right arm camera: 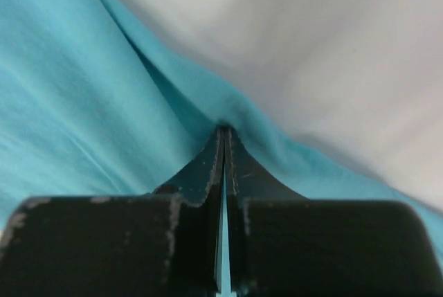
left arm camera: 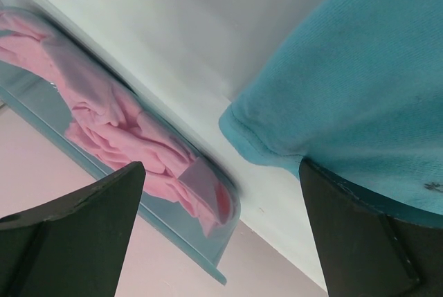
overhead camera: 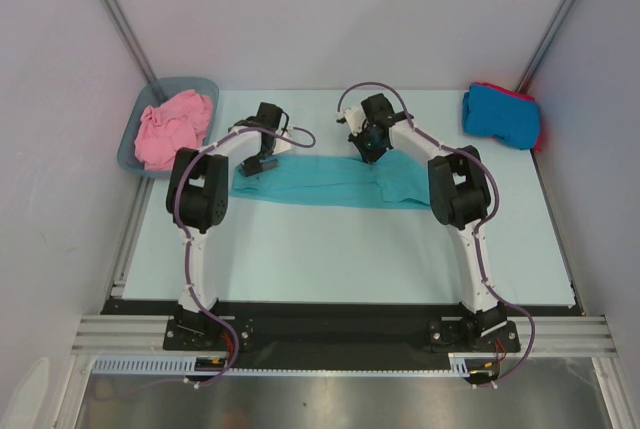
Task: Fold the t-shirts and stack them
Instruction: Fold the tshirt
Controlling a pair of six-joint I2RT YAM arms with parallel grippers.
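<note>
- Teal short-sleeved cloth t-shirt [overhead camera: 330, 187] lies flattened into a long band across the pale table [overhead camera: 350, 259], stretched between the two arms.
- Left gripper [overhead camera: 262, 162] is at the teal shirt's left end, jaws spread wide, nothing held.
- Left wrist view: one black finger [left arm camera: 367, 241] touches the shirt's hemmed edge. The other finger is off the cloth, on the side away from the shirt.
- Right gripper [overhead camera: 368, 152] is at the teal shirt's far edge, right of its centre, clenched on the fabric.
- Right wrist view: the cloth is drawn up into a ridge at the fingertips [right arm camera: 208, 165], with a sliver of teal between the pads.
- Crumpled pink t-shirt [overhead camera: 175, 127] sits in a grey-blue plastic tub [overhead camera: 127, 152], far-left of the teal shirt and well apart from it.
- Folded bright blue t-shirt [overhead camera: 500, 114] is far-right of the teal shirt, lying on a red t-shirt [overhead camera: 541, 139] of which only an edge shows.
</note>
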